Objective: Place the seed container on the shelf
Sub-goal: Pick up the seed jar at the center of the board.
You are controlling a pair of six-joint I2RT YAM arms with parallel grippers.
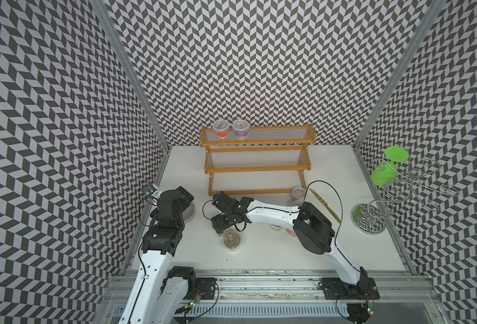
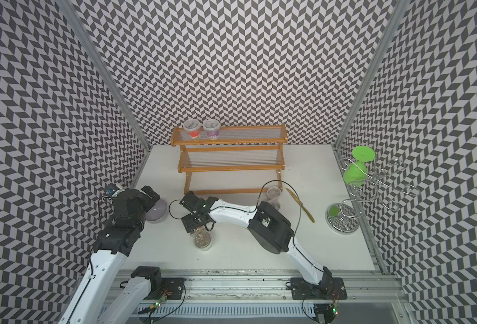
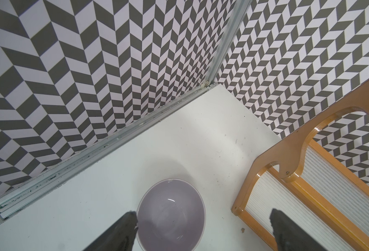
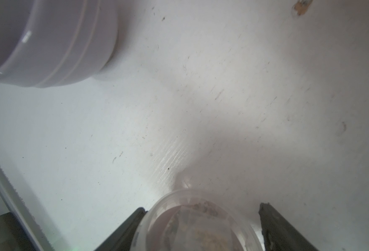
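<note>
Both top views look down on the whole table (image 1: 259, 252); wrist views sit close.

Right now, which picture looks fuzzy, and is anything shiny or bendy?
Right wrist view: the clear plastic seed cup between the tips of the right pincer is too close, so blurry, and a soft grey shadow crosses the white table. Left wrist view: sharp, with a small glare spot inside the glossy grey-purple bowl. Both top views: the black-and-white zigzag walls lean outward, likely a wide-lens effect.

I counted one shelf (image 1: 257, 169), one bowl (image 3: 170, 217), one wire stand (image 1: 368, 221), one goblet (image 1: 383, 174), one knife (image 1: 322, 202), and at least five cups (image 1: 220, 129).
</note>
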